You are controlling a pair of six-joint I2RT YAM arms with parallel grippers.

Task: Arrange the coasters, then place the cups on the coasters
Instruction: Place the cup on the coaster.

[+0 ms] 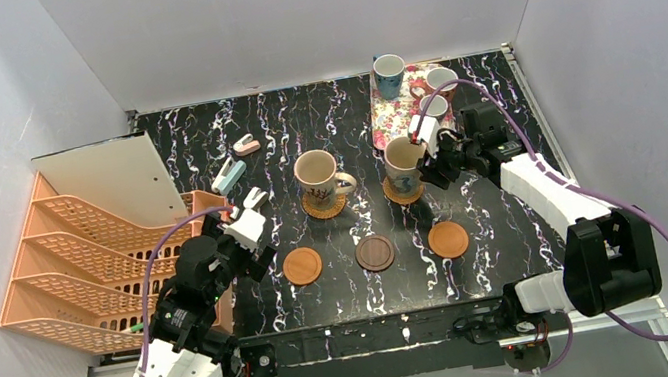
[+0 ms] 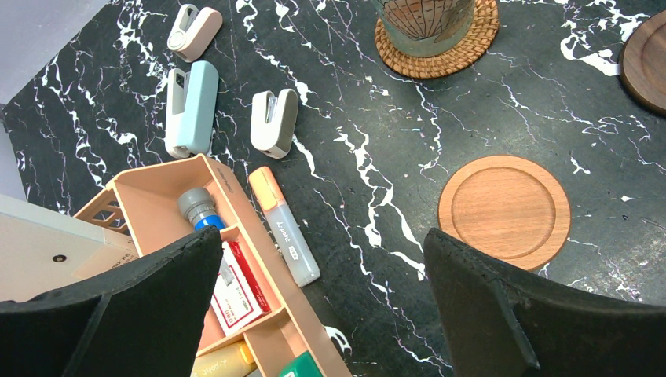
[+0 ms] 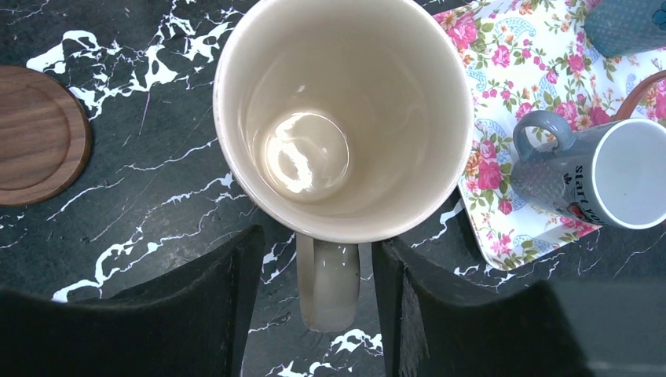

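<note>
Right wrist view: upright beige mug (image 3: 338,118), handle pointing in between the right pincer's (image 3: 318,259) spread fingers; left pincer (image 2: 322,243) spread.

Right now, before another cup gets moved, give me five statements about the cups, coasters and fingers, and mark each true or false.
1. Both large beige mugs stand on woven coasters. True.
2. The dark brown coaster carries a cup. False: it is bare.
3. Three small cups are on the floral tray. True.
4. The left fingers grip a smooth orange-brown coaster. False: they are spread wide and empty, and that coaster lies flat on the table.
5. The right fingers flank one beige mug's handle. True.
</note>
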